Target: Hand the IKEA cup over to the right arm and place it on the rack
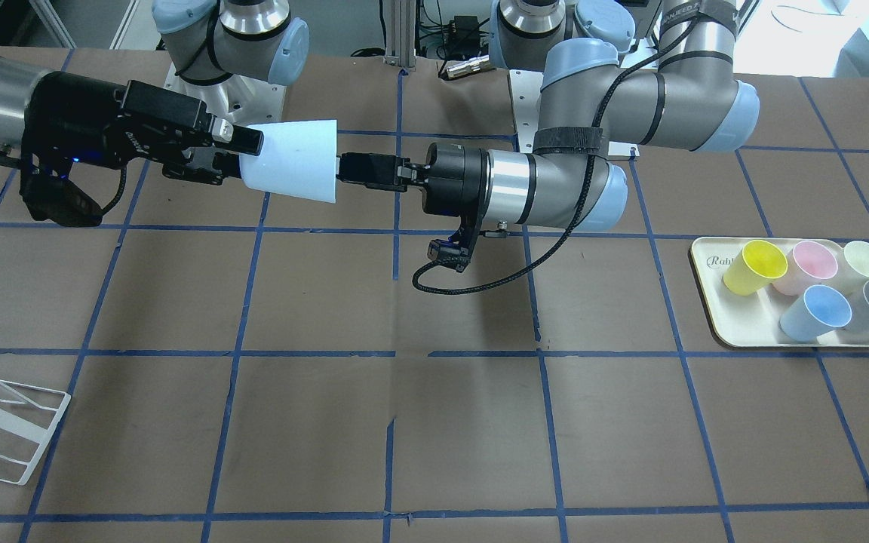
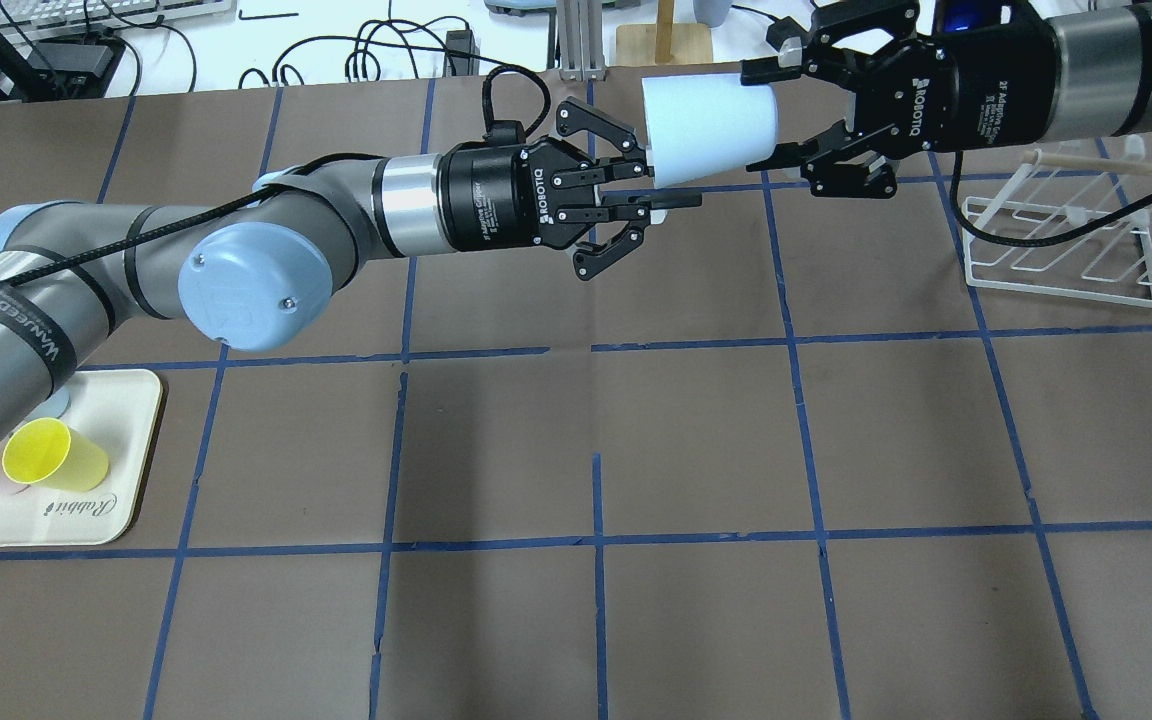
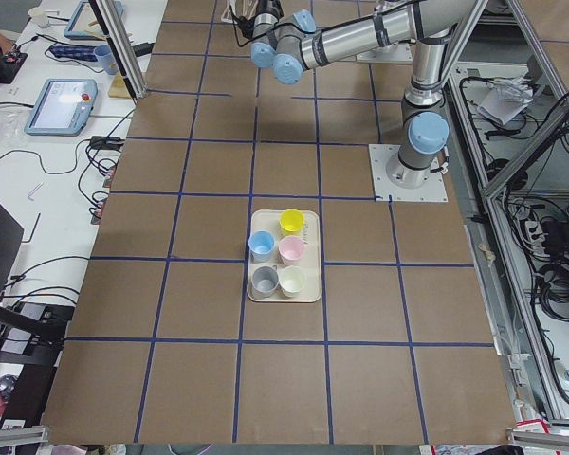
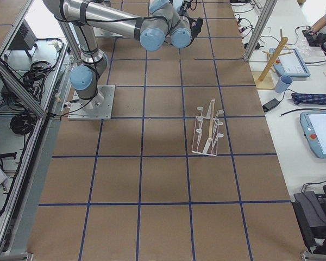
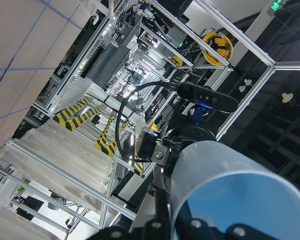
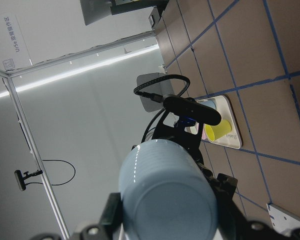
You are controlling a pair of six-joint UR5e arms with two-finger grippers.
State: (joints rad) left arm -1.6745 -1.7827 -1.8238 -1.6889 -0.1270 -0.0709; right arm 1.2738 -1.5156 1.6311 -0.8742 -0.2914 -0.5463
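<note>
Fingers (image 2: 766, 70) of the right gripper (image 2: 769, 112) are showing in full only in the overhead view, where they are straddling the narrow base end of the IKEA cup (image 2: 706, 125). The right wrist camera is seeing just that closed base, filling the space between them. The left wrist camera is looking the other way, into the cup's open mouth. The front view is adding what the left arm (image 2: 246, 285) is covering overhead: the cream tray (image 1: 744, 320) is carrying five cups, among them a yellow cup (image 1: 757, 265) and a second light-blue cup (image 1: 815, 311). Overhead, only the yellow one is showing clearly. Both side views are stopping short of the held cup at their top edge.

The cup is lying on its side in the air above the table (image 1: 465, 422), between the two grippers and well apart from both tray and rack (image 4: 208, 135). The rack is standing alone on the robot's right, with wide stretches of table lying between it and the tray.

The right gripper is clamping the cup's base, a finger pressing on each side. The left gripper (image 2: 658, 186) is standing nearly closed, one finger reaching inside the rim and the other running along the outside. They are pinching the wall.
</note>
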